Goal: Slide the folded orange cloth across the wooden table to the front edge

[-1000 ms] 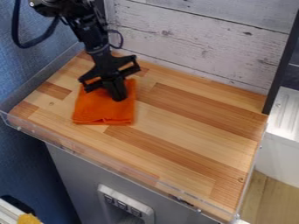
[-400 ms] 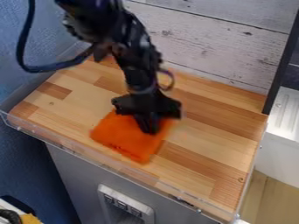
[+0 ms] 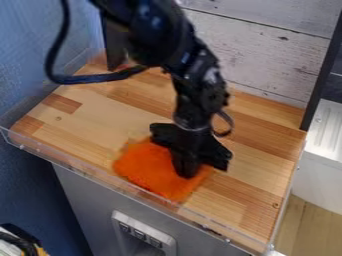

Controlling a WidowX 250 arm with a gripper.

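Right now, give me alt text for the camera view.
Black gripper pressed down on an orange cloth near the front edge of a wooden countertop, with a white plank wall behind.

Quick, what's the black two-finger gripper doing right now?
Black two-finger gripper: down on the orange cloth; nearly closed.

Lab-like corner with robot arm [image 3: 185, 62]

The cloth [image 3: 157, 172] is bright orange, the tabletop [image 3: 107, 112] patchworked in pale and reddish-brown wood strips, the wall [image 3: 267, 50] whitish-grey planked.
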